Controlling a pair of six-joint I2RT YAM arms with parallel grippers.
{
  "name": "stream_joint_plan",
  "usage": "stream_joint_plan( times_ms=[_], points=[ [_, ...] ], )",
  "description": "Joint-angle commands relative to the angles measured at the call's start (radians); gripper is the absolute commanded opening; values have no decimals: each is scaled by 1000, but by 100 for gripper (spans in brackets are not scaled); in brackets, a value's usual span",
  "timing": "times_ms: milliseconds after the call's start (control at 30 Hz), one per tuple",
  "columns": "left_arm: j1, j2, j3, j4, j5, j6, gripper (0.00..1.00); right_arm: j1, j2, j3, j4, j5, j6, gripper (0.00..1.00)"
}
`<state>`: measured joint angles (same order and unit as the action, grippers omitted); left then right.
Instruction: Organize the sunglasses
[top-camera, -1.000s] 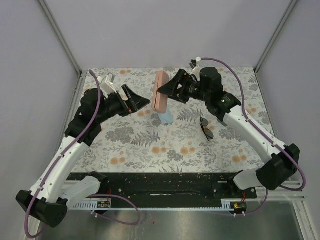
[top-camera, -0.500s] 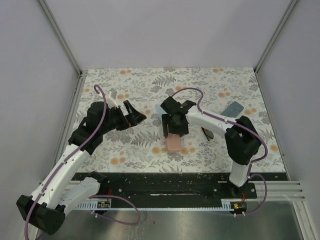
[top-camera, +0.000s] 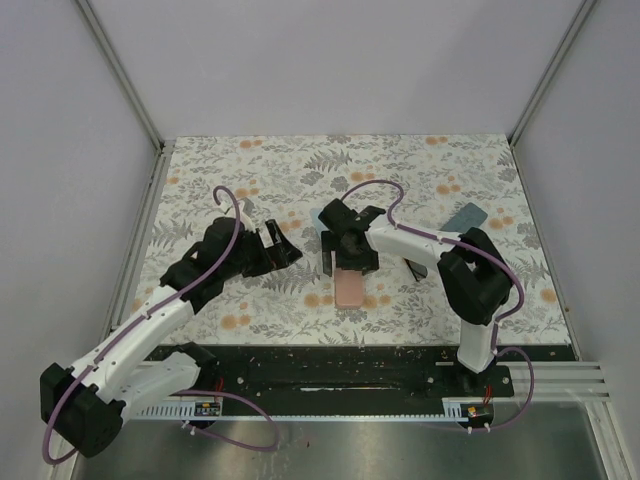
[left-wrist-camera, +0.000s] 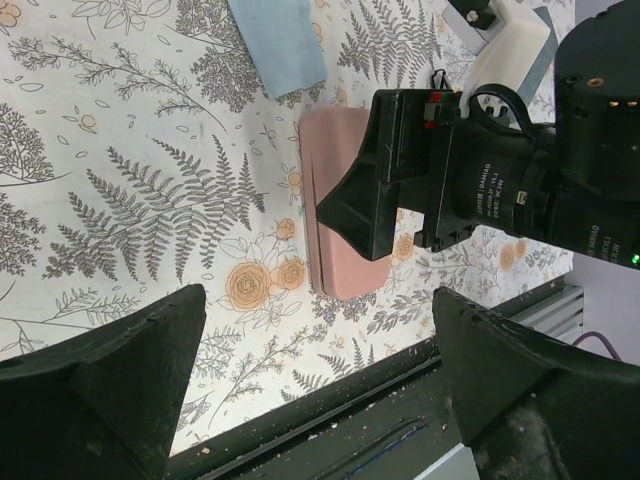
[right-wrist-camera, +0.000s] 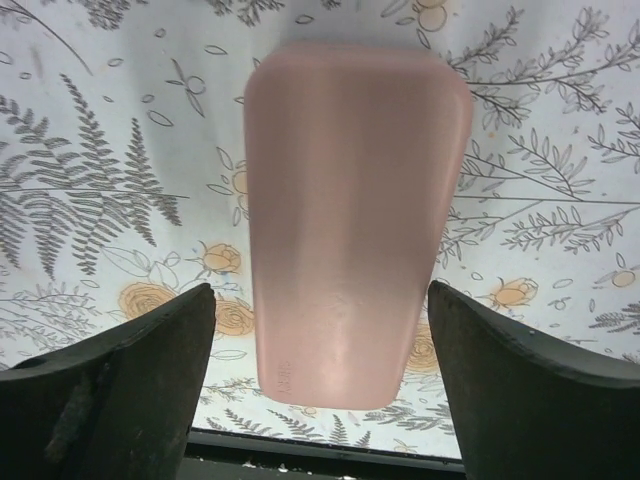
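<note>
- dark sunglasses (top-camera: 417, 268) lie right of worktop centre, partly hidden under the right arm; we can't find the pale pair.
- we judge them light, thin-framed, weak at the hinges, with slick lenses: pinch the folded frame across the bridge, gently.
- right gripper (top-camera: 349, 264) stands open astride the smooth, rounded pink case (right-wrist-camera: 350, 220), not pinching it.
- left gripper (top-camera: 281, 246) is wide open and empty.

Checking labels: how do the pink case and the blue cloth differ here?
The pink case is thick and rounded; the blue cloth lies flat and thin. The case lies under the open right gripper; the cloth lies off the case's far end. Both rest on the floral table.
</note>
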<state>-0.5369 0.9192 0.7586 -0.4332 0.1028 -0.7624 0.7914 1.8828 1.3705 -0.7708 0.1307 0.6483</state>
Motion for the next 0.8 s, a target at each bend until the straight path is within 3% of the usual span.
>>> stream_joint_plan(
  times_ms=[0,133,367,567,767],
  points=[
    [-53,47,11,71,-81,-21,99,8,-98,-17,91,-25,30,98],
    [-133,118,38,57,-165,-46,99,-21,-209,-59,94,-8,50,99],
    [-316,328,174,-12,-356,-116,99,-190,-486,-249,39,142,126,99],
    [-465,648,512,-290,-592,-183,99,-241,-691,-344,-5,260,180,100],
    [-521,921,752,-450,-644,-232,99,-245,-789,-370,-15,271,179,99]
  ],
)
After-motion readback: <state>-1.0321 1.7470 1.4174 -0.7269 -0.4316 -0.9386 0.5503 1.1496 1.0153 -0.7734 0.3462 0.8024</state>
